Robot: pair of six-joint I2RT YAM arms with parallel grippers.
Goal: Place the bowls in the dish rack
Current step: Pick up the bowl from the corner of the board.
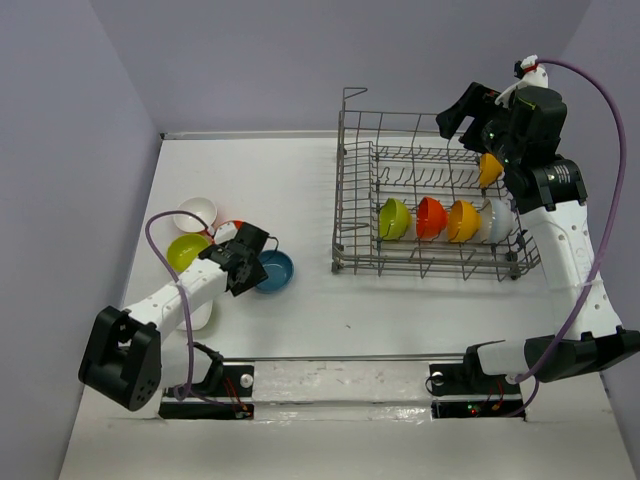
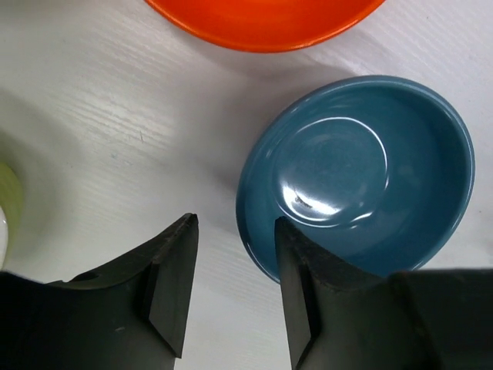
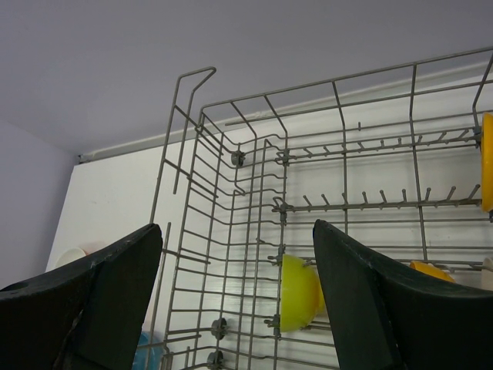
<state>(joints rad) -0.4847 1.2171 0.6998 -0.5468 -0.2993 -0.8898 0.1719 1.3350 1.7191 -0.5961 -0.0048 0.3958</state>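
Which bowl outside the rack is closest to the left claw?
The blue bowl: its near rim lies between the fingers of the left claw, while the lime green bowl, round white bowl and red-orange bowl sit farther off.

Under the left gripper (image 2: pixel 231 297) the tabletop (image 2: pixel 115 116) is white, and up close it shows fine streaks like brushed grain under a soft sheen. Ahead of the right gripper (image 3: pixel 239 308) a plain lavender back wall (image 3: pixel 115 62) fills the upper view and meets the table along a thin pale trim strip (image 3: pixel 131 148). From above, the left wall (image 1: pixel 60 180) rises on the outer side of the left gripper, and the right wall (image 1: pixel 612 70) stands just past the right gripper. Well behind both grippers, a glossy pale band (image 1: pixel 340 385) runs along the table's near edge. The light is soft and even, and the shadows are faint.
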